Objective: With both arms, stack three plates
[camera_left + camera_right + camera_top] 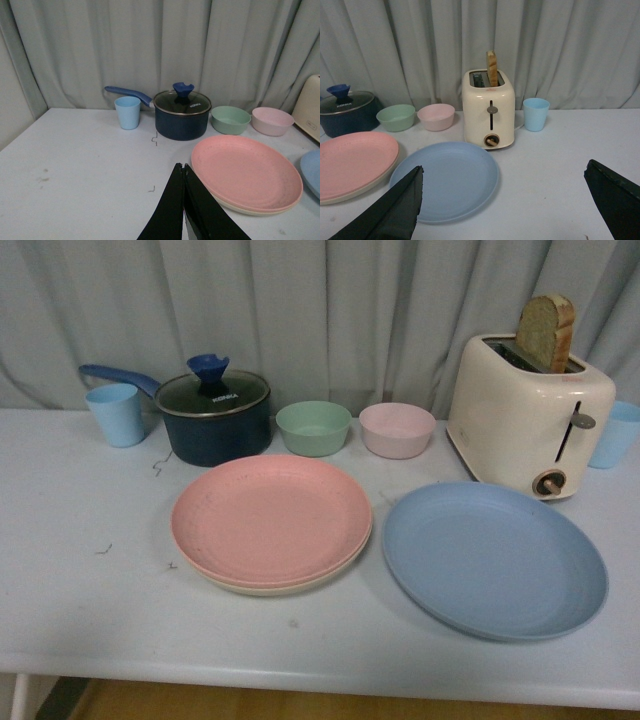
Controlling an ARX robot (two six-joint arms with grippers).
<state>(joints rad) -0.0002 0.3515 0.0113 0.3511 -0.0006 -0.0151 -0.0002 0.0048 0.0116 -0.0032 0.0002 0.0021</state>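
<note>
Neither arm reaches into the front view. Each gripper shows only in its own wrist camera, its fingers cut off at the frame edge. The left gripper [183, 170] has its black fingers pressed together tip to tip, gripping nothing, over the bare table [90, 165]. It does not touch the surface. Just ahead of those closed jaws and off to one side lies the pink plate [245, 170]. It sits on the cream plate [240, 209], of which only a thin rim peeks out. The right gripper [504, 172] has its fingers [395, 210] spread wide and empty. The blue plate [447, 177] lies flat on the table just ahead of them, nearer one finger than the other. It rests beside the pink-and-cream pair, not on it, with a narrow gap between. Farther beyond the jaws stand a green bowl [313, 428], a pink bowl [397, 430], a dark lidded saucepan [215, 425] and a pale blue cup [127, 112]. There too is a cream toaster [525, 420] with bread [547, 332] standing in its slot. A second blue cup [536, 114] stands past the toaster, before a grey curtain [330, 310].
</note>
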